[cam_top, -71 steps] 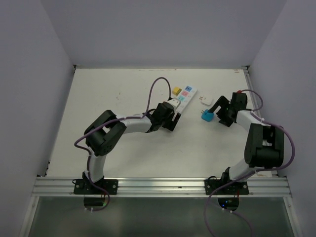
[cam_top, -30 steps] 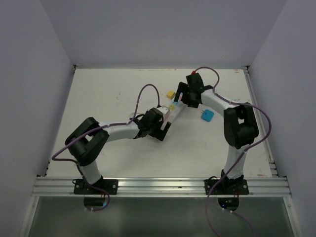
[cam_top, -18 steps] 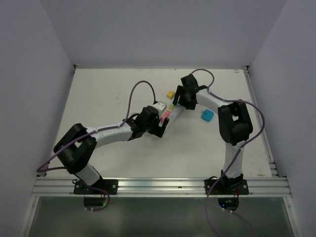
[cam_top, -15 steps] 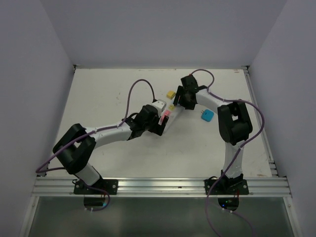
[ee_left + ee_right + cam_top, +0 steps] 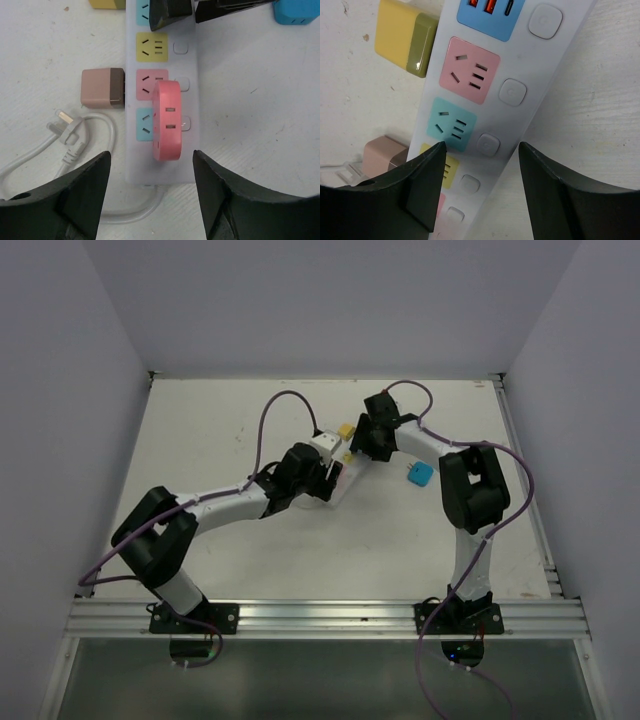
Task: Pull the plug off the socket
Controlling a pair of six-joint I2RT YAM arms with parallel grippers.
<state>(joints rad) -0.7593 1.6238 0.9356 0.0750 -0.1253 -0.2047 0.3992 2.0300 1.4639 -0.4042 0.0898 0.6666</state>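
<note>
The socket (image 5: 192,95) is a long white strip with blue, yellow and pink outlet faces. A pink plug (image 5: 167,120) sits in it, across the pink and blue faces at its near end. My left gripper (image 5: 151,162) is open, with a finger on each side of that end and the plug between them, untouched. My right gripper (image 5: 481,150) is open over the far part of the socket (image 5: 520,60). Its left finger (image 5: 415,185) overlaps the yellow face and the other stands off the right edge. In the top view both grippers (image 5: 325,475) (image 5: 362,445) meet over the strip.
A brown cube (image 5: 102,87) lies left of the strip. The strip's looped white cord with its pronged plug (image 5: 67,135) lies below the cube. A yellow cube (image 5: 405,37) lies by the far end and a blue cube (image 5: 421,474) to the right. Walls enclose the table.
My left gripper has risen, and its jaws have narrowed. My right gripper has edged left over the far end and narrowed as well.
</note>
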